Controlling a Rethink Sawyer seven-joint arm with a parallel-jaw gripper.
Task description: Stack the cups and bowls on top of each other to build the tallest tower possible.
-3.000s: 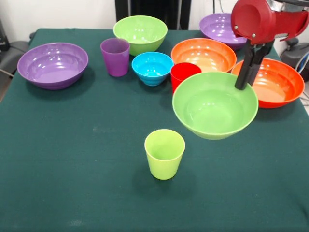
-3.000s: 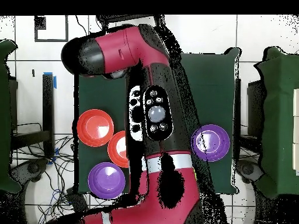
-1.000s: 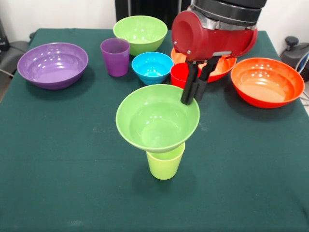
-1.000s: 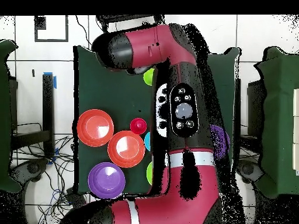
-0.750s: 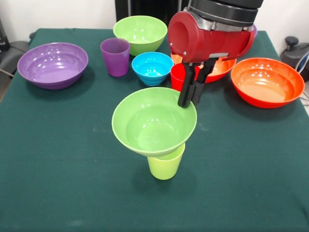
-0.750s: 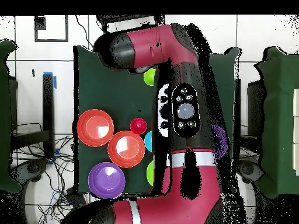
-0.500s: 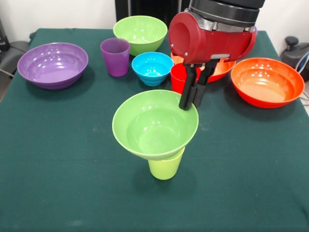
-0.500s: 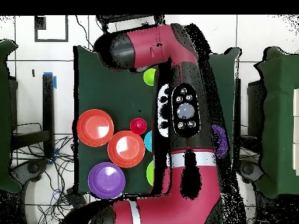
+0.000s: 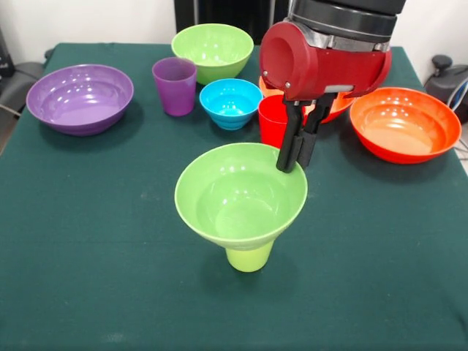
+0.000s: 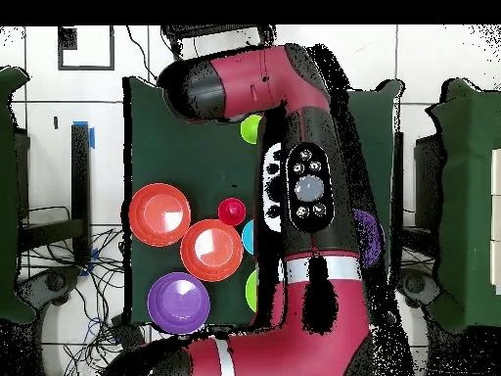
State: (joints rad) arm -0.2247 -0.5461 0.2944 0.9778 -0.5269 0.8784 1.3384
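The lime-green bowl (image 9: pixel 240 193) is held above the lime-green cup (image 9: pixel 249 257) near the middle of the tabletop (image 9: pixel 88 241), so there is no tower yet. The hand (image 9: pixel 295 155) grips its far right rim. Red cup (image 9: pixel 276 118), purple cup (image 9: pixel 174 85) and the other bowls remain unstacked farther back.

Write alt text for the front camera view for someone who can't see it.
A red robot arm's gripper pinches the rim of a lime-green bowl held above an upright lime-green cup on a green table. Behind stand a purple cup, a small blue bowl, a red cup, and green, purple and orange bowls.
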